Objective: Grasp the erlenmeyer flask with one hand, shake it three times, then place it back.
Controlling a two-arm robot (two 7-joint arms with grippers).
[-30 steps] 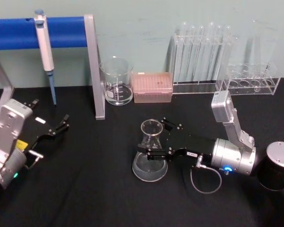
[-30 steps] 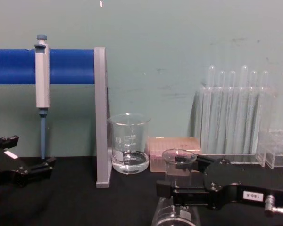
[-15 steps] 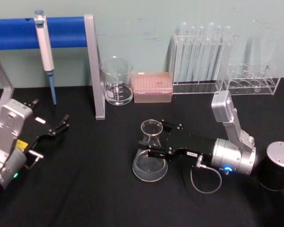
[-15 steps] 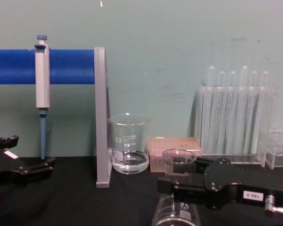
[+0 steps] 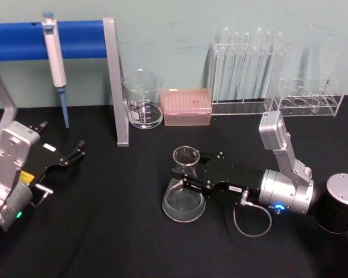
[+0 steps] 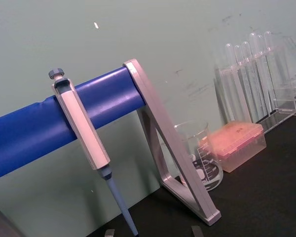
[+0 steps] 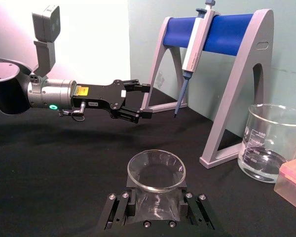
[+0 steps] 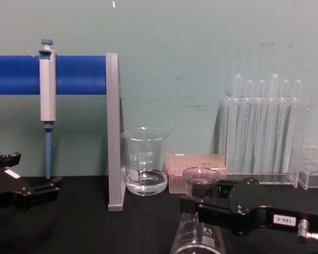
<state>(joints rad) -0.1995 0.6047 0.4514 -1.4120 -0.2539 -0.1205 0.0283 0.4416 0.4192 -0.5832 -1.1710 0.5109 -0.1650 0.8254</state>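
Right hand | clamped around erlenmeyer flask neck | flask upright

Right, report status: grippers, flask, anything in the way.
Right gripper shut on erlenmeyer flask neck. Flask upright on table. Left gripper open, parked at left. Beaker and pink box behind, apart.

Flask upright on black table, mid-front. Right gripper reaching in from right, fingers pinching flask neck. Left gripper idle far left, fingers spread. Beaker, pink box behind.
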